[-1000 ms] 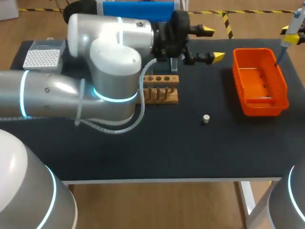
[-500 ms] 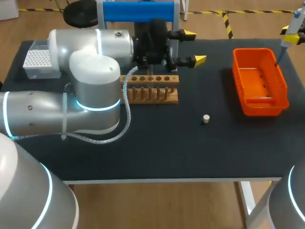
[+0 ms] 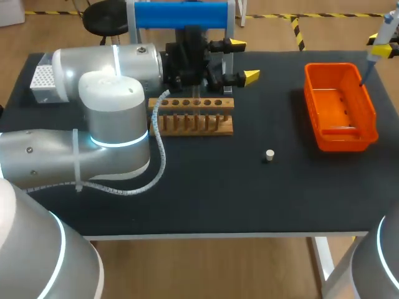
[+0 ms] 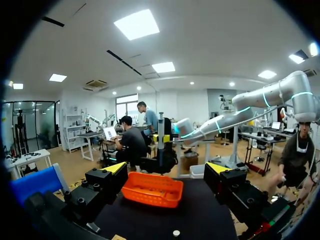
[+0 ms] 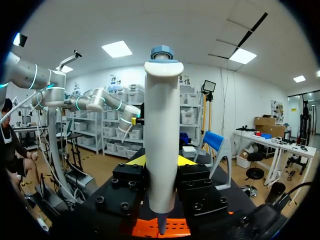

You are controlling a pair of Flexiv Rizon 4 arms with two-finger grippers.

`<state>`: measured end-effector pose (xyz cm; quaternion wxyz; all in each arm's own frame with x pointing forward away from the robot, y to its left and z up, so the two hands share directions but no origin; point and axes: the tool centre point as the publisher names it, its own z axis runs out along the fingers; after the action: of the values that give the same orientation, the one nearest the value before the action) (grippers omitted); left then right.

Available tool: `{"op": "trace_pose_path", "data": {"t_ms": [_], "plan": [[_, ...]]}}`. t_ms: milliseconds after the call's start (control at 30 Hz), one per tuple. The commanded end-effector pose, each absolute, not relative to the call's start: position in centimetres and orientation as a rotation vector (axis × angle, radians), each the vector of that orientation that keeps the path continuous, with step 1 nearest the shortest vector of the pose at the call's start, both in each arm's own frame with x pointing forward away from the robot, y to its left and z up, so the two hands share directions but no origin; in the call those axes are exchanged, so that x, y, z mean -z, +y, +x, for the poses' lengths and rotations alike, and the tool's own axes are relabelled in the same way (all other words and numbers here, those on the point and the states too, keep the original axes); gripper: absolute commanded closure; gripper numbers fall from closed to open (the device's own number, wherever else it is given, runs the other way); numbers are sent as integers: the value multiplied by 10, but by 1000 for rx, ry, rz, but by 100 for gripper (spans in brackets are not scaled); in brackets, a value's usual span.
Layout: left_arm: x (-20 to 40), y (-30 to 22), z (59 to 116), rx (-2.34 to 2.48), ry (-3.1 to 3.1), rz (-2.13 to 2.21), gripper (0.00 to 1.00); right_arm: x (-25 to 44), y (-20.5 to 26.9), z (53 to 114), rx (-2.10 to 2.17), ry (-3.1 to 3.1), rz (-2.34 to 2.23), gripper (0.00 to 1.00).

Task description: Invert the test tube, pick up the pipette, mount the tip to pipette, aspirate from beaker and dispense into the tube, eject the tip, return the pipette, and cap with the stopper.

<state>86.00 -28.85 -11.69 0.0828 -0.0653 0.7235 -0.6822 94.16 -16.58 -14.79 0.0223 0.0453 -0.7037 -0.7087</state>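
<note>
**Colours on the Table**

The table top (image 3: pixel 249 199) is black. At right sits a bright orange bin (image 3: pixel 340 106). At centre are a pale tan wooden rack (image 3: pixel 193 116) and a cream stopper (image 3: pixel 269 155). At upper left, a white tip box (image 3: pixel 47 78) shows a fine dotted grid. At top centre runs a blue bar (image 3: pixel 181 14). The left arm (image 3: pixel 106 124) is silver with glowing cyan rings — its left gripper (image 3: pixel 243 60) is black, tipped yellow. The pipette (image 5: pixel 161 140) is white, capped grey-blue.
</note>
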Motion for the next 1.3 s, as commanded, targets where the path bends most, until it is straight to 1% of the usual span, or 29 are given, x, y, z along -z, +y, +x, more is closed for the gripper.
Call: {"op": "trace_pose_path", "data": {"t_ms": [33, 800, 1300], "plan": [[119, -288, 859, 2089, 2111, -204, 0, 147, -167, 943, 2190, -2181, 145, 100], [119, -287, 858, 2086, 2111, -218, 0, 147, -167, 943, 2190, -2181, 145, 100], [119, -287, 858, 2086, 2111, -218, 0, 153, -83, 886, 2225, -2247, 122, 100]]}}
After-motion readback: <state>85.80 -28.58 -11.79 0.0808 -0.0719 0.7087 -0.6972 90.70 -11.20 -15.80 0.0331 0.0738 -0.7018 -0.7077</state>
